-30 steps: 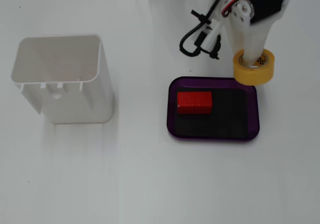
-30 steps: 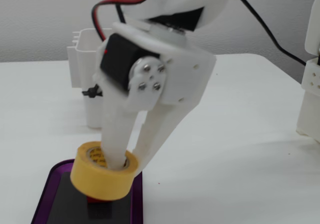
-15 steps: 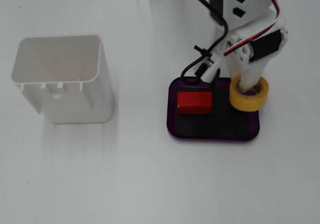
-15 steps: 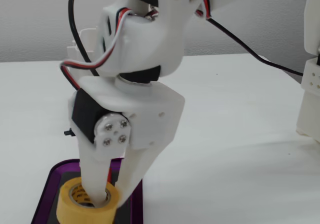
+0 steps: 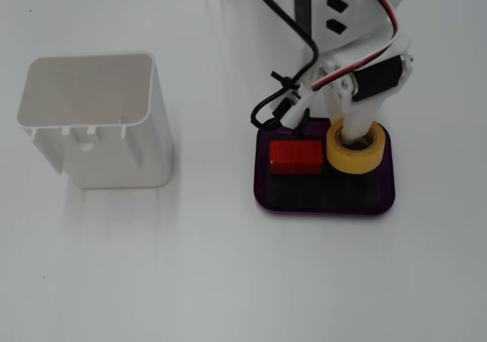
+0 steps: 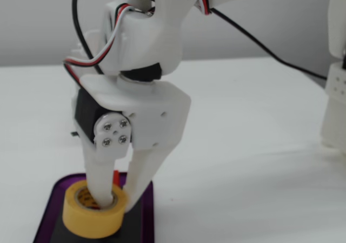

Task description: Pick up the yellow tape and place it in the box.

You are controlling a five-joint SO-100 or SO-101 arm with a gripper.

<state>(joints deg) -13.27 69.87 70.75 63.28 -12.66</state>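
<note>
The yellow tape (image 5: 354, 148) is low inside the box (image 5: 386, 199), a shallow purple tray with a black bottom, over its right half in the top-down fixed view. My gripper (image 5: 355, 134) is shut on the roll's wall, one finger down the pale core and the other outside. The side fixed view shows the yellow tape (image 6: 91, 217) at the box (image 6: 148, 217) floor or just above it; I cannot tell which. There the gripper (image 6: 118, 199) points down at a slant into the roll.
A red block (image 5: 296, 157) lies in the box's left half, just beside the tape. A tall white open-topped container (image 5: 95, 121) stands well to the left. Black cables (image 5: 278, 106) hang by the box's back edge. A white structure (image 6: 335, 91) stands at the right edge.
My gripper has carried the tape from above the box's back right corner down and leftward into the box, ending close to the red block.
</note>
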